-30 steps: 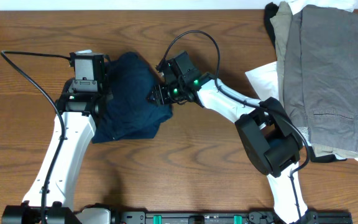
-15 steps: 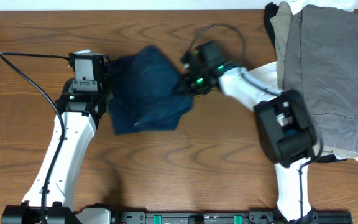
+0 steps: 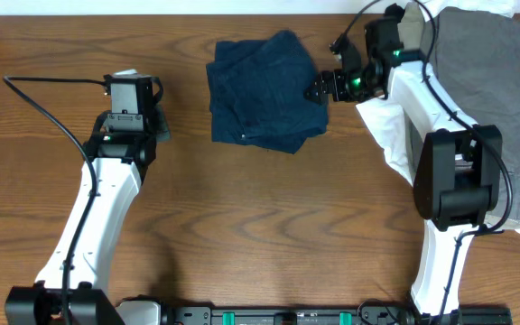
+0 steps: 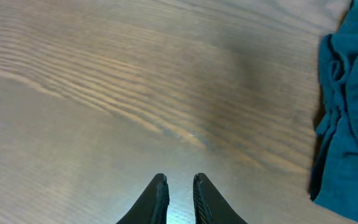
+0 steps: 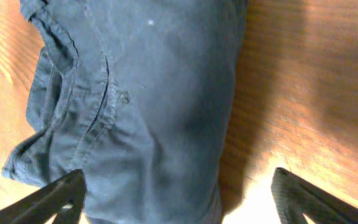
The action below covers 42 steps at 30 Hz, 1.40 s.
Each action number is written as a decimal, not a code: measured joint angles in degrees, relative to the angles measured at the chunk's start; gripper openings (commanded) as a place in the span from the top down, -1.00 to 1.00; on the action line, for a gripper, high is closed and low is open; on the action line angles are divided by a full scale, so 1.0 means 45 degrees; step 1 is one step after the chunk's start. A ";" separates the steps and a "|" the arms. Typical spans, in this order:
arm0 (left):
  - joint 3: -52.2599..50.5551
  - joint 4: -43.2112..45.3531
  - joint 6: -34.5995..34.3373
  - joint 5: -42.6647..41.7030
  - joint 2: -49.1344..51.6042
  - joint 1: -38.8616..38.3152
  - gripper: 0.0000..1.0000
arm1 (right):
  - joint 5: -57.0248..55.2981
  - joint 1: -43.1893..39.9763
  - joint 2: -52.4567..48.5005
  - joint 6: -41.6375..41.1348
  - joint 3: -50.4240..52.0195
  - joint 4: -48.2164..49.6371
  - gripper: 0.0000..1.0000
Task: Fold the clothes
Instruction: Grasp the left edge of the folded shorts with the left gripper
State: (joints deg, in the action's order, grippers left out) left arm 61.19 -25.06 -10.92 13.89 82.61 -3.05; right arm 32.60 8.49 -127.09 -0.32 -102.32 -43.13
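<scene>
A dark navy garment [image 3: 264, 90] lies folded into a rough square at the top middle of the wooden table; it also shows in the left wrist view [image 4: 353, 112] and the right wrist view [image 5: 148, 93]. My right gripper [image 3: 319, 90] hovers at its right edge, jaws wide open [image 5: 179, 186], with the fabric lying loose below and nothing held. My left gripper [image 3: 134, 90] stands apart to the garment's left over bare wood, its fingers [image 4: 179, 182] almost together with nothing between them. More clothes are piled at the right: a grey one [image 3: 477, 99] on top and a white one [image 3: 382, 126] under it.
A black garment [image 3: 392, 25] and a khaki one [image 3: 415, 41] peek out at the pile's top left. The right arm reaches over the white fabric. A black cable [image 3: 52, 86] loops across the table left of the left arm.
The right gripper dragged the navy garment up and to the right, away from the left gripper, then opened and let it go. The left arm has stayed put.
</scene>
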 measured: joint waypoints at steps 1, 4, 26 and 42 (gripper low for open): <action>0.0000 0.0165 0.0005 -0.0117 0.0097 0.0000 0.66 | -0.0155 0.0024 0.0000 0.0078 -0.0287 -0.0432 -0.94; 0.0000 0.0607 0.0015 -0.0709 0.0486 0.0000 0.66 | -0.0860 0.0267 0.0000 0.0194 -0.1224 -0.1579 -0.96; 0.0000 0.6815 0.0437 -0.8179 0.5537 0.0000 -0.32 | -0.3832 0.1472 0.0000 -0.1190 -0.1957 -0.2895 -0.97; 0.1919 0.7286 0.0437 -1.0758 0.8335 -0.0005 -0.72 | -0.3876 0.1282 0.0000 -0.1195 -0.1967 -0.3298 -0.98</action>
State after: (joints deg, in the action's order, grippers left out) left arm 69.82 7.73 -8.95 -34.52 120.11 -3.07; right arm 15.16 14.26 -127.09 -5.69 -111.18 -57.98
